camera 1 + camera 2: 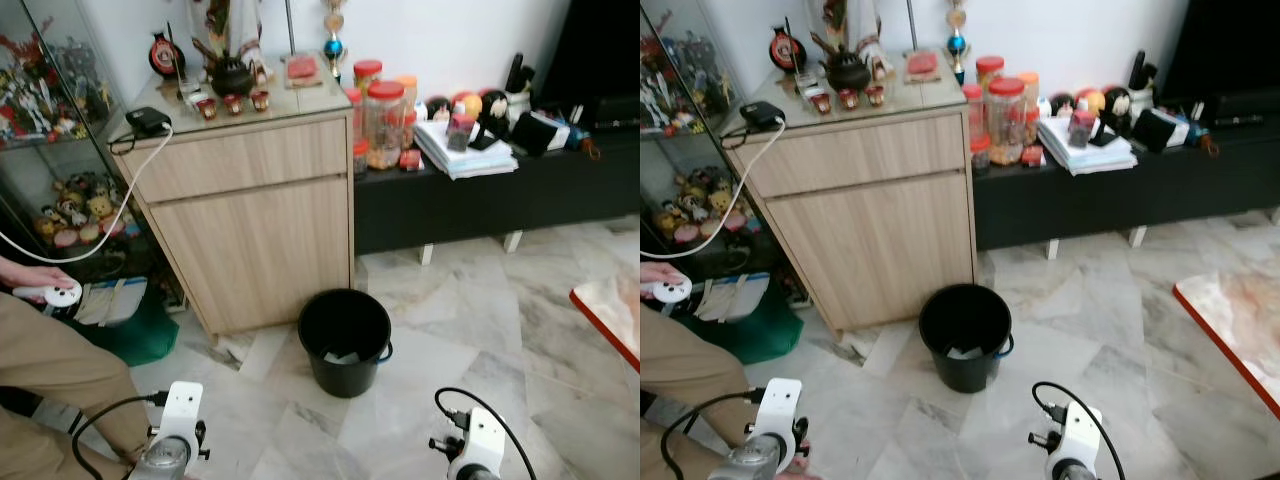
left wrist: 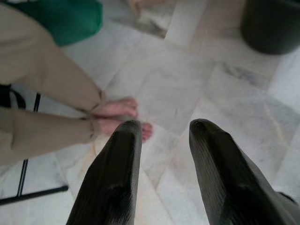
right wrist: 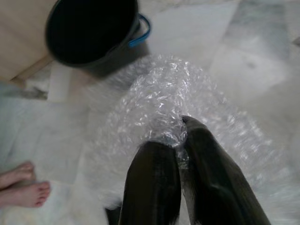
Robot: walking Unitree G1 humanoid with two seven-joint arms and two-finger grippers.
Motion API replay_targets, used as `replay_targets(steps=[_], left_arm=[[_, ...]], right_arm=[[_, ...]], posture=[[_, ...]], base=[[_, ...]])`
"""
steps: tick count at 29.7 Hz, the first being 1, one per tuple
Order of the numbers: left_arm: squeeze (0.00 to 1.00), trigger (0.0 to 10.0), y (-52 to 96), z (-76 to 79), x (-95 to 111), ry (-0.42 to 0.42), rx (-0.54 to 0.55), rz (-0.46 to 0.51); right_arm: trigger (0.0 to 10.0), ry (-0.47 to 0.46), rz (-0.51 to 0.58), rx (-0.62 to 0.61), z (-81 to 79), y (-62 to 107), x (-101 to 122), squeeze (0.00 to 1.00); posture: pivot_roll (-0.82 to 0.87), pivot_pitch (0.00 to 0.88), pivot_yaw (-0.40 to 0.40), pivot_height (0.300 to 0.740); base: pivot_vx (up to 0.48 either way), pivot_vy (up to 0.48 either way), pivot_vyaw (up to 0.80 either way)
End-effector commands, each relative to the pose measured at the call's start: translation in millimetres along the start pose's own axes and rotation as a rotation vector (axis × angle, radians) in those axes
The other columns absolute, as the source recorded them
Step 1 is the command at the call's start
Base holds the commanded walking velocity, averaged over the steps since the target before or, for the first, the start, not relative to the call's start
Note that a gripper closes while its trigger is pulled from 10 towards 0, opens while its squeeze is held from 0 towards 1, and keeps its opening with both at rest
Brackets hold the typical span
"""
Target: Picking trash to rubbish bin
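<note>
By the cabinet (image 1: pixel 250 200), the black bin (image 1: pixel 344 341) holds perhaps one pale scrap; right claw (image 3: pixel 180 136) pinches bubble wrap (image 3: pixel 164 103), left claw (image 2: pixel 161 129) gapes empty.

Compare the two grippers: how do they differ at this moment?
The left gripper is open and holds nothing, with bare floor between its fingers. The right gripper is shut on a sheet of bubble wrap, near the black bin. Both have long black fingers.

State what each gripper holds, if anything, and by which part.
The right gripper pinches a sheet of clear bubble wrap, gathered between its fingertips near the edge. The left gripper is open, holding nothing.
</note>
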State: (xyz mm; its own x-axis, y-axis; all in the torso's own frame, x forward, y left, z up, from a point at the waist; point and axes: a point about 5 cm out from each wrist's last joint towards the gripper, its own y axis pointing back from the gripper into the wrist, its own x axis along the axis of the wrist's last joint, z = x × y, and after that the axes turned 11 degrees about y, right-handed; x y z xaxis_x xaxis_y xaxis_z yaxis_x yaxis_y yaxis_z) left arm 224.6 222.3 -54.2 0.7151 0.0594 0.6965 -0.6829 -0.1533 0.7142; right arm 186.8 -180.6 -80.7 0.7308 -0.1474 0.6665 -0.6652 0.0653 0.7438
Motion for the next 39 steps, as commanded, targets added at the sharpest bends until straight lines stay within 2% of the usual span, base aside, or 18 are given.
replay_targets(steps=[1, 10, 14, 17, 30, 39], left_arm=[[0.0, 10.0, 0.4, -8.3, -0.1, -0.018, 0.02, -0.007], [0.0, 10.0, 0.3, -11.4, 1.9, -0.014, 0.027, -0.002], [0.0, 10.0, 0.6, -13.7, 1.2, -0.015, 0.032, -0.005], [0.0, 10.0, 0.8, -14.5, 0.6, -0.016, 0.034, -0.006], [0.0, 10.0, 0.4, -9.7, 0.5, -0.012, 0.024, -0.007], [0.0, 10.0, 0.4, -9.2, 0.4, -0.007, 0.026, -0.007]], right_arm=[[10.0, -0.006, 0.004, 0.016, -6.8, -1.3, 2.8, 0.0], [10.0, 0.004, 0.003, 0.028, -11.2, -0.5, -0.2, 0.0], [10.0, -0.004, -0.006, 0.03, -13.4, 0.1, -3.0, 0.0], [10.0, -0.023, -0.009, 0.027, -13.8, 0.4, -4.4, 0.0], [10.0, 0.006, -0.009, 0.022, -10.3, 0.6, -4.3, 0.0], [10.0, -0.011, -0.009, 0.022, -10.7, 0.5, -4.2, 0.0]], posture=[[0.01, 0.0, 0.066, 0.74], [0.02, 0.0, 0.072, 0.74], [0.01, 0.0, 0.076, 0.74], [0.01, 0.0, 0.078, 0.74], [0.01, 0.0, 0.074, 0.74], [0.01, 0.0, 0.07, 0.74]], base=[[0.319, 0.0, 0.0], [0.323, 0.0, -0.06], [0.324, 0.0, 0.8], [0.324, 0.0, 0.0], [0.323, 0.0, 0.1], [0.324, 0.0, 0.15]])
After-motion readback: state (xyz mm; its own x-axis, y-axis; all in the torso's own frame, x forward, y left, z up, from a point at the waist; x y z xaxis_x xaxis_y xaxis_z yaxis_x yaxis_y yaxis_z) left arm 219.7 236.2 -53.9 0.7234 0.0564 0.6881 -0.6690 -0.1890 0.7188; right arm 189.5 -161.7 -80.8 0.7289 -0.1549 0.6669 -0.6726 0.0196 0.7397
